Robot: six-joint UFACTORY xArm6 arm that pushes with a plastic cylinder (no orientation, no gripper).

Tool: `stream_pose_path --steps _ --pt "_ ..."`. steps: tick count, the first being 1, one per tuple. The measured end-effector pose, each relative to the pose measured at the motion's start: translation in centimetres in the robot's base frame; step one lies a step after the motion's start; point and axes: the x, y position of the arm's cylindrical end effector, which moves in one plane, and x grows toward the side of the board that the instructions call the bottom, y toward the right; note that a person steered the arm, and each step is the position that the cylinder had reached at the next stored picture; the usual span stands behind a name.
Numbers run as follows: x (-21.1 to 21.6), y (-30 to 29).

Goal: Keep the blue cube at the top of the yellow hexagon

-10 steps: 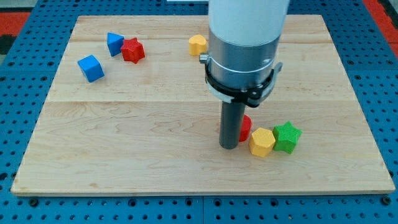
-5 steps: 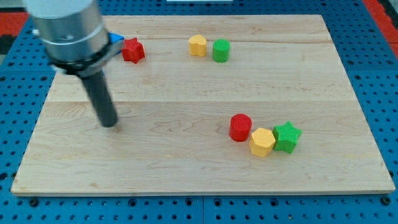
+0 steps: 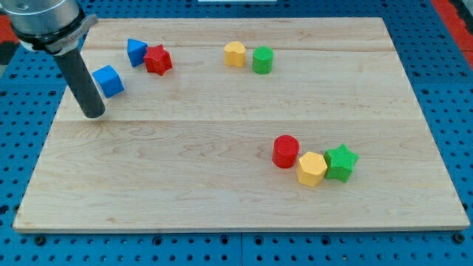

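The blue cube (image 3: 108, 80) sits near the board's upper left corner, well apart from the yellow hexagon (image 3: 311, 168), which lies far toward the view's lower right between a red cylinder (image 3: 285, 151) and a green star (image 3: 341, 162), touching both. My tip (image 3: 92, 114) rests just below-left of the blue cube, close beside it; contact cannot be told. The rod carries no jaws and holds nothing.

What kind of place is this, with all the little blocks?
Probably a robot lab bench: a wooden board lying on a blue pegboard, small blocks like the blue cube, and my tip beside it.
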Motion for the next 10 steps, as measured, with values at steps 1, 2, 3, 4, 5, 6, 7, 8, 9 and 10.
stream_pose_path --steps 1,2,3,4,5,6,7,8,9,10 --pt "-0.7 -4.5" --pt "-4.0 -5.3" --pt "-6.4 -2.6" --pt "-6.4 1.7" --pt "-6.2 6.1" --pt "-5.1 11.6" --pt "-6.3 11.7" --pt "-7.9 9.2" --pt "-6.6 15.0" --pt "-5.2 22.0"
